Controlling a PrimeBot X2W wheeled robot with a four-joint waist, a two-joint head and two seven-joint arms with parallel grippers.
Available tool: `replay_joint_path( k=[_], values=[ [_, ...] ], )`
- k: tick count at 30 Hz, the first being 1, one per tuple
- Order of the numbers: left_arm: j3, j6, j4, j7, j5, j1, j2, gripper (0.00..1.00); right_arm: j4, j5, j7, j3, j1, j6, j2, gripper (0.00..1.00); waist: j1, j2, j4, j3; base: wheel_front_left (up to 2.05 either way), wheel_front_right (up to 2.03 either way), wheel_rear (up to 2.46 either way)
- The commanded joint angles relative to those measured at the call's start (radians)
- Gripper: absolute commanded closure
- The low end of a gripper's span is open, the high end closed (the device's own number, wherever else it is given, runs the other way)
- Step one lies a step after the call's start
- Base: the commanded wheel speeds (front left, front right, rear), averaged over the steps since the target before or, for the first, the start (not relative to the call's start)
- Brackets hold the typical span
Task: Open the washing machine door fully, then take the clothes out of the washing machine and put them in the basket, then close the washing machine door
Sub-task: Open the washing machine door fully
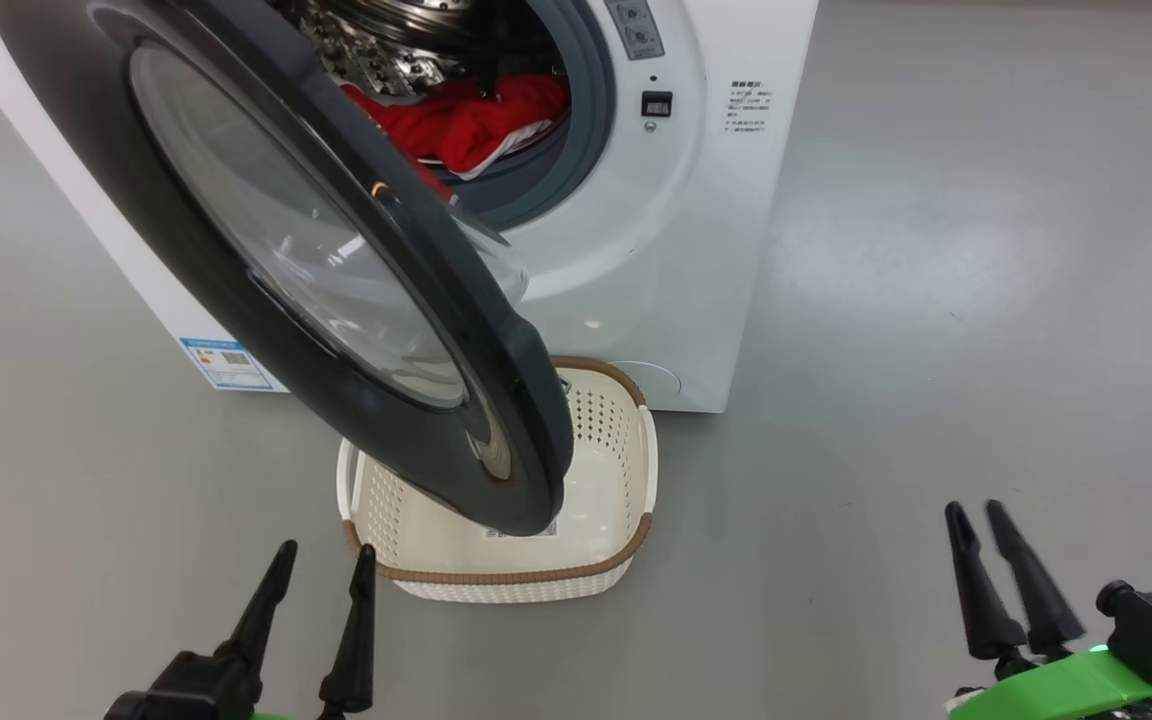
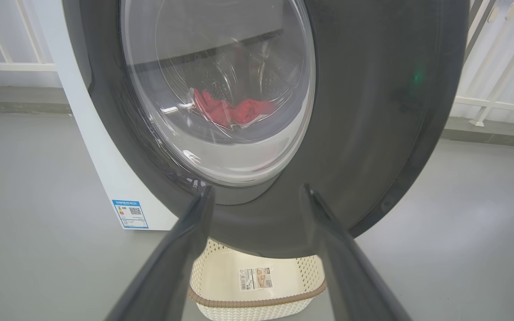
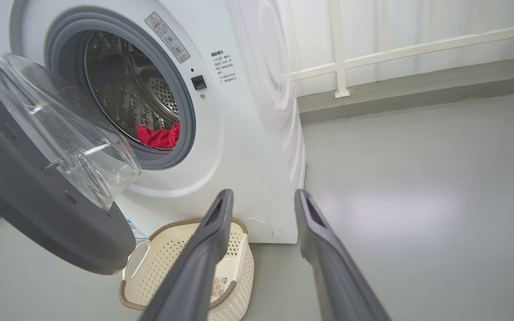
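The white washing machine point(image 1: 656, 250) stands ahead with its black-rimmed washing machine door point(image 1: 306, 260) swung partway out, its lower edge hanging over the basket point(image 1: 606, 470). Red clothes point(image 1: 466, 125) lie in the steel drum; the left wrist view shows the clothes point(image 2: 234, 111) through the door glass point(image 2: 221, 89). The cream basket point(image 3: 167, 263) sits on the floor against the machine's front, holding nothing but a sticker. My left gripper point(image 1: 326, 548) is open just in front of the basket, facing the door. My right gripper point(image 1: 974, 507) is open at the lower right, off to the machine's side.
A blue label point(image 1: 228, 363) marks the machine's lower corner. A white railing point(image 3: 341, 62) and a low grey kerb run behind the machine. Open grey floor point(image 1: 936, 350) stretches to the right of the machine and basket.
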Motion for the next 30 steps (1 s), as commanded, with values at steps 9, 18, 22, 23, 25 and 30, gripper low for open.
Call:
replay_joint_path(
  k=[9,18,22,23,25,30],
  values=[
    [-0.009,0.015,-0.028,-0.012,-0.025,0.003,0.009,0.0,-0.013,0.146,-0.006,0.134,-0.183,0.007,-0.027,1.0,0.0,0.0,0.045,0.008,0.0,0.0,0.0],
    [-0.05,0.029,-0.033,-0.012,-0.05,0.005,0.009,0.0,0.038,0.323,-0.006,0.298,-0.345,0.007,-0.062,1.0,0.0,0.0,0.122,0.012,0.0,0.0,0.0],
    [-0.064,0.037,-0.035,-0.012,-0.064,0.01,0.009,0.0,0.064,0.427,-0.006,0.392,-0.409,0.007,-0.1,1.0,0.0,0.0,0.164,0.015,0.0,0.0,0.0],
    [-0.069,0.038,-0.036,-0.012,-0.066,0.011,0.009,0.0,0.069,0.456,-0.006,0.417,-0.423,0.007,-0.111,1.0,0.0,0.0,0.174,0.016,0.0,0.0,0.0],
    [-0.082,0.037,-0.038,-0.012,-0.069,0.012,0.009,0.0,0.075,0.518,-0.006,0.47,-0.452,0.007,-0.137,1.0,0.0,0.0,0.192,0.018,0.0,0.0,0.0],
    [-0.115,0.043,-0.045,-0.012,-0.078,0.011,0.009,0.0,0.074,0.68,-0.006,0.595,-0.521,0.007,-0.2,1.0,0.0,0.0,0.225,0.027,0.0,0.0,0.0]
  ],
)
